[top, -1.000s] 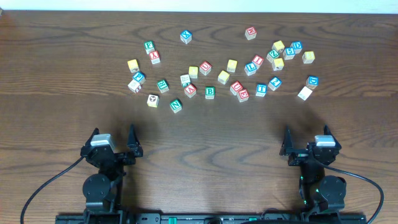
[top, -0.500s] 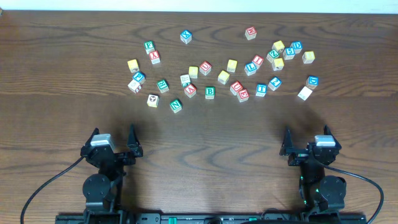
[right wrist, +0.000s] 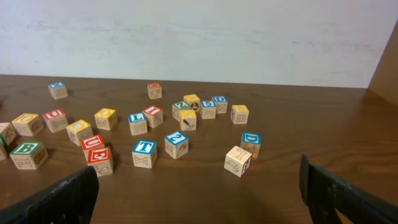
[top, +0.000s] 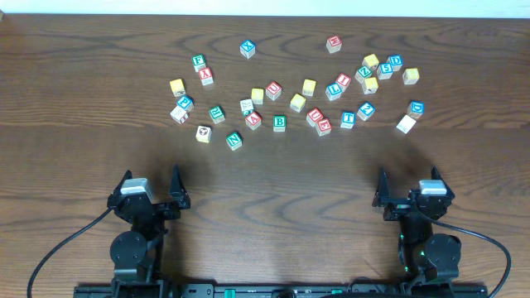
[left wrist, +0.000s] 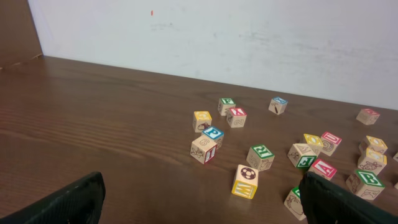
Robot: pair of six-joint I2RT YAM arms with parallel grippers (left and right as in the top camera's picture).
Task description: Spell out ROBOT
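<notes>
Nothing moved; left end effector [top: 151, 179], right end effector [top: 409, 179] wide open, empty. B cube [top: 280, 122] likely light, rigid; pinch opposite flat sides.

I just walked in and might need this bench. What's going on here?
Nothing is being handled yet. Both arms sit at the near edge of the table. The left pincer and right pincer are open and hold nothing. Small wooden letter cubes lie scattered across the far half of the table, none lined up. The green B cube and blue T cube needed for ROBOT lie loose among the others, so the spelling has not begun.
</notes>
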